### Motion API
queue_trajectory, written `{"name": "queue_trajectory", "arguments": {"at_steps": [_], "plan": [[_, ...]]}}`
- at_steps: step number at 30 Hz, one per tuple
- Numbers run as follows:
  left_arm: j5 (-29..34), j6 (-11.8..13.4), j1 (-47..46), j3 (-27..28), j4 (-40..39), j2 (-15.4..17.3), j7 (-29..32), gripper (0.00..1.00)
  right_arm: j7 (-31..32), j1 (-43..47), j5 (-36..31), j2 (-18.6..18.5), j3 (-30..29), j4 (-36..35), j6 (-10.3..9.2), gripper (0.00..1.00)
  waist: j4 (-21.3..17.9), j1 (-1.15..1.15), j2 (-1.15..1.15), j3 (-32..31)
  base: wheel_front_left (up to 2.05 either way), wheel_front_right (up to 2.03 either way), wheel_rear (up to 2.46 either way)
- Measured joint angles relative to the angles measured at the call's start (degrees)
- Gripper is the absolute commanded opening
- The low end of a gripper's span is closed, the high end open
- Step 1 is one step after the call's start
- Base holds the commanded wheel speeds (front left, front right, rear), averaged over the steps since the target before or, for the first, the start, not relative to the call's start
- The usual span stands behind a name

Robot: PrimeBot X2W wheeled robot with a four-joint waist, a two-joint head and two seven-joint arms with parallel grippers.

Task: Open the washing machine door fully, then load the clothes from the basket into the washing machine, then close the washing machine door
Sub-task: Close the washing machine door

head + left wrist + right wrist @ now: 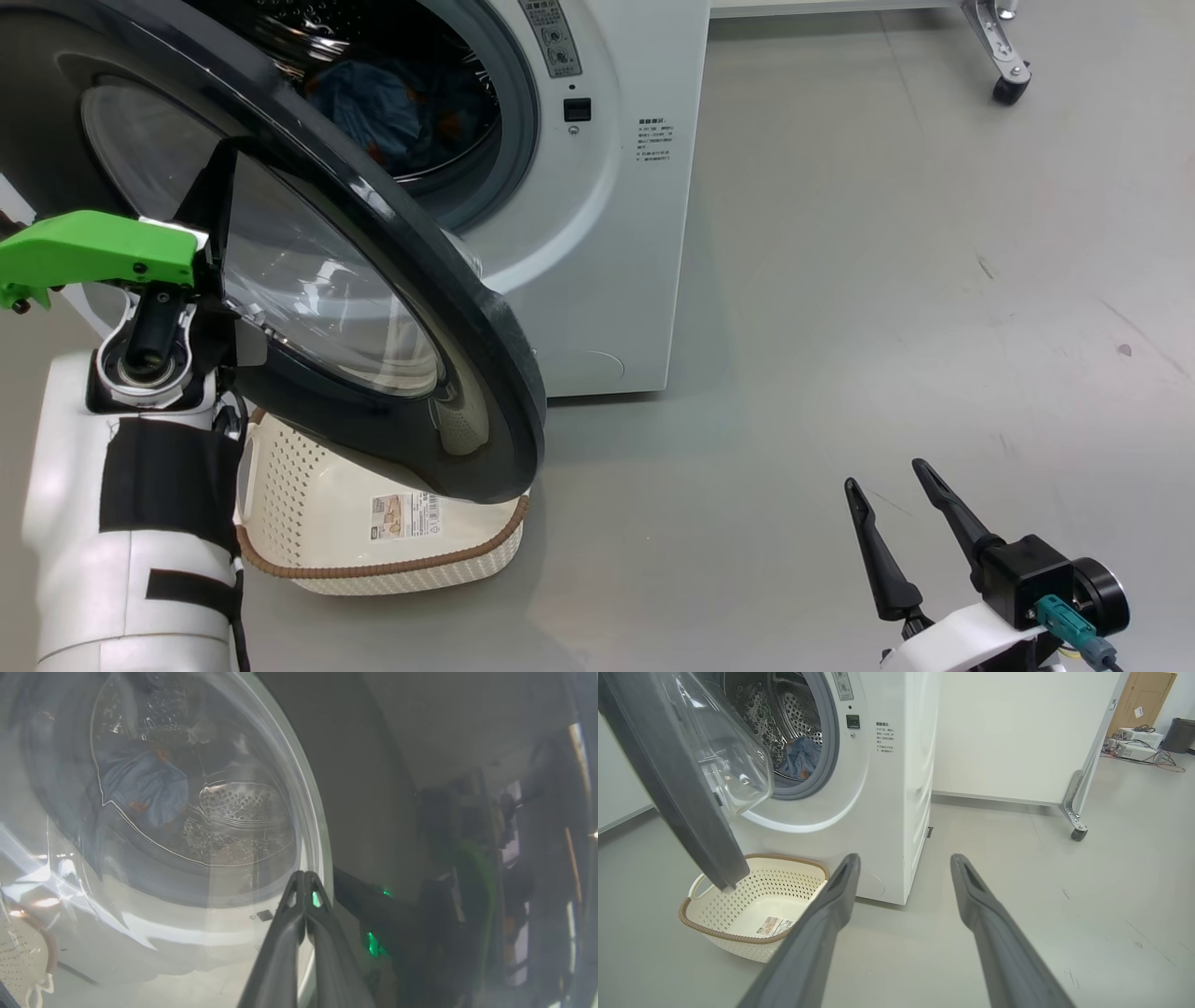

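Observation:
The washing machine (pixel 607 233) (pixel 887 788) stands with its door (pixel 420 280) (pixel 668 765) partly swung out over the basket (pixel 373 551) (pixel 752 905). The clothes (pixel 401 112) (pixel 798 758), blue with orange print, lie inside the steel drum. The basket holds nothing but its label sticker. My left gripper (pixel 303 877) is shut, its tips against the outer side of the door glass, and the clothes (pixel 140 784) show through it. My left arm's green wrist (pixel 93 247) sits in front of the door. My right gripper (pixel 885 474) (pixel 903 858) hangs open above the floor, right of the machine.
A white partition (pixel 1017 732) on a wheeled leg (pixel 1008 84) (pixel 1078 833) stands behind and right of the machine. A cardboard box (pixel 1143 695) and cabled equipment (pixel 1134 746) sit far right. Bare grey floor (pixel 887 280) spreads to the right.

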Motion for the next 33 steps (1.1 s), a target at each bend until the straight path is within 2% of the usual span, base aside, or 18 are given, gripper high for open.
{"name": "queue_trajectory", "arguments": {"at_steps": [12,17,27,29,30,31,32,33], "plan": [[0.5,-0.2,-0.4,-0.7,3.6,0.0,-2.5,0.00,0.0,-0.3,0.0,-0.4,0.0,0.0,0.00,1.00,0.5,0.00,0.00,0.1,0.00,0.00,0.00],[2.1,-0.2,-0.4,-3.2,3.1,0.1,-2.5,0.00,0.0,-0.8,0.0,-0.3,-0.7,0.1,0.00,1.00,0.9,0.00,0.00,-0.4,0.00,0.00,0.00],[6.6,-0.4,3.1,-7.3,0.8,3.4,-3.2,0.01,0.0,-0.1,0.3,0.2,-2.1,0.1,0.00,1.00,2.7,0.00,0.00,-2.1,0.00,0.00,0.00],[7.3,-0.4,4.2,-8.5,0.0,3.7,-3.7,0.38,0.0,0.3,0.3,0.3,-2.1,0.1,0.00,1.00,3.1,0.00,0.00,-2.4,0.00,0.00,0.00],[7.7,-0.4,4.8,-9.0,-0.6,3.9,-4.2,0.45,0.0,0.4,0.3,0.3,-2.3,0.1,0.00,1.00,3.3,0.00,0.00,-2.6,0.00,0.00,0.00],[7.9,-0.4,5.3,-9.5,-1.0,4.0,-4.5,0.45,0.0,0.4,0.3,0.3,-2.4,0.1,0.00,1.00,3.5,0.00,0.00,-2.7,0.00,0.00,0.00],[8.7,-0.4,5.9,-10.0,-1.3,4.2,-4.9,0.54,0.0,0.4,0.3,0.3,-2.6,0.1,0.00,1.00,3.7,0.00,0.00,-2.8,0.00,0.00,0.00],[9.7,-0.4,6.6,-10.4,-1.6,4.5,-5.5,0.79,0.0,0.4,0.3,0.3,-2.7,0.1,0.00,1.00,3.9,0.00,0.00,-3.0,0.00,0.00,0.00]]}}
